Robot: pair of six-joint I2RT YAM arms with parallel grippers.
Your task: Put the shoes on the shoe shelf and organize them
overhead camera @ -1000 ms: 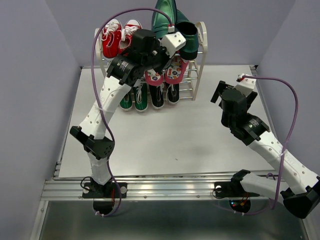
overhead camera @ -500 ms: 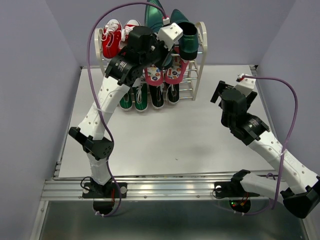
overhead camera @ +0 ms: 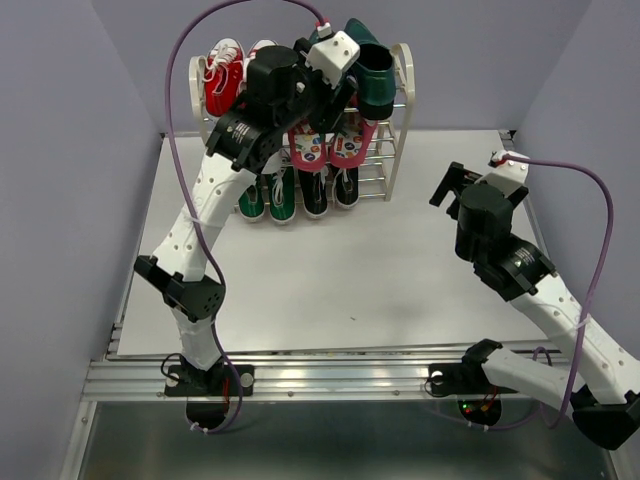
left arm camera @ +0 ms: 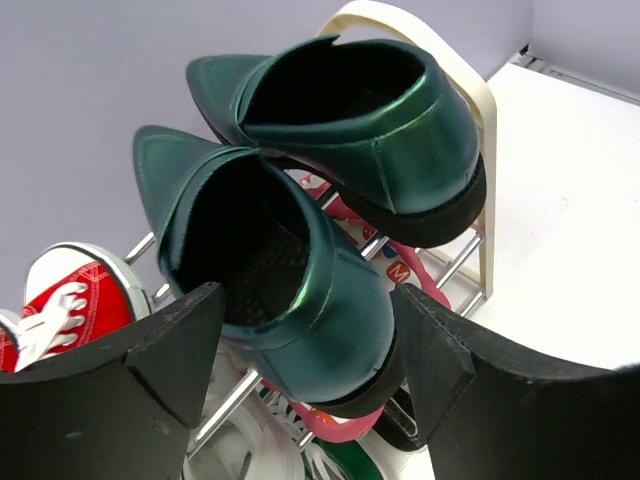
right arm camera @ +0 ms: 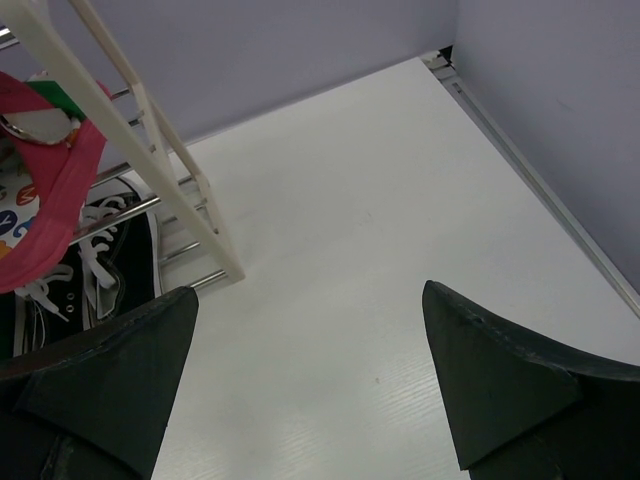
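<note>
The shoe shelf (overhead camera: pixel 404 92) stands at the back of the table. Two glossy dark green loafers sit on its top tier, the near one (left arm camera: pixel 290 270) beside the far one (left arm camera: pixel 370 130). My left gripper (left arm camera: pixel 305 350) is open, its fingers (left arm camera: pixel 170 350) either side of the near loafer's heel, with a gap at the right finger. Red flip-flops (overhead camera: pixel 330 145) lie on the middle tier and black sneakers (overhead camera: pixel 330 188) on the bottom one. My right gripper (right arm camera: pixel 310 370) hangs open and empty over bare table, right of the shelf's side frame (right arm camera: pixel 150 130).
Red sneakers (overhead camera: pixel 228 75) fill the top tier's left half, and green sneakers with white toes (overhead camera: pixel 268 197) sit bottom left. Purple walls close in the white table (overhead camera: pixel 330 270) at the back and sides. A purple cable (overhead camera: pixel 190 60) loops over the left arm.
My left gripper has opened and let go of the near green loafer, now lying on the top tier. The left wrist rose slightly. The right arm shifted a little to the right.
</note>
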